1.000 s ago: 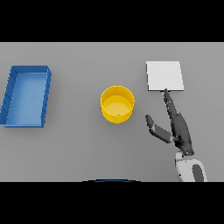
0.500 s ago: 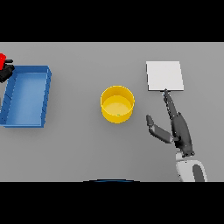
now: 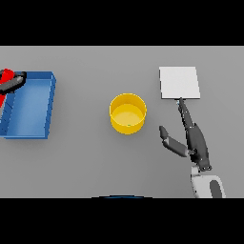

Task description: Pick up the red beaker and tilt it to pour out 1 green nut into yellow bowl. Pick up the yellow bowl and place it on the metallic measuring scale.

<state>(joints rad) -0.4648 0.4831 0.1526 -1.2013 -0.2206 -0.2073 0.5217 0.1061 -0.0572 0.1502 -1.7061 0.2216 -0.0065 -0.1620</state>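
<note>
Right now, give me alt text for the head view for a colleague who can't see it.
The left hand grips the red beaker at the view's left edge, over the blue tray. The yellow bowl stands mid-table. To its right the open right hand rests, fingertips at the near edge of the metallic measuring scale.

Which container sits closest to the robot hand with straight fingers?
The yellow bowl. It stands just left of the right robot hand, while the blue tray, another open container, lies far off at the table's left side.
</note>
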